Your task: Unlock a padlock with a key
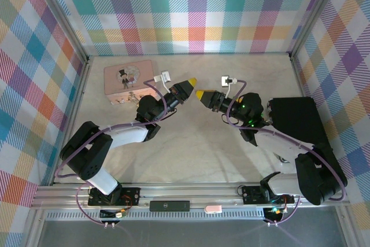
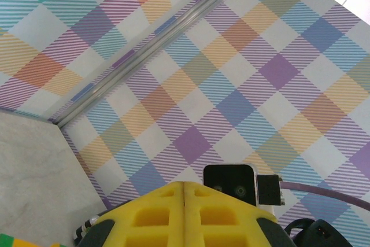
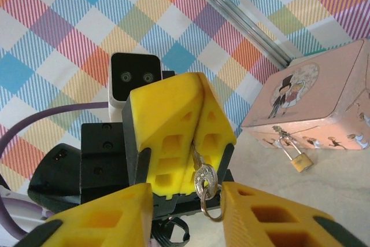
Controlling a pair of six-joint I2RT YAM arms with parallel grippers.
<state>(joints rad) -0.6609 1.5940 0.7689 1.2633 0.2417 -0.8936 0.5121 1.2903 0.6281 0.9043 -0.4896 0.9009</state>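
In the right wrist view the key (image 3: 203,179) shows just its round head and ring; the rest is hidden between the closed jaws of the left gripper (image 3: 195,163). The pink box (image 3: 312,99) is cut off at 3 o'clock, and the right gripper (image 3: 186,202) at 6 o'clock. From the top, the padlock (image 3: 299,161) is too small to make out.

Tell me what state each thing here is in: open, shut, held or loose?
left gripper: shut on the key.
right gripper: open, holding nothing.
key: pinched between the left gripper's fingers, ring dangling.
padlock: shackle looks shut, hanging on the pink box's clasp.
pink box: lid closed.
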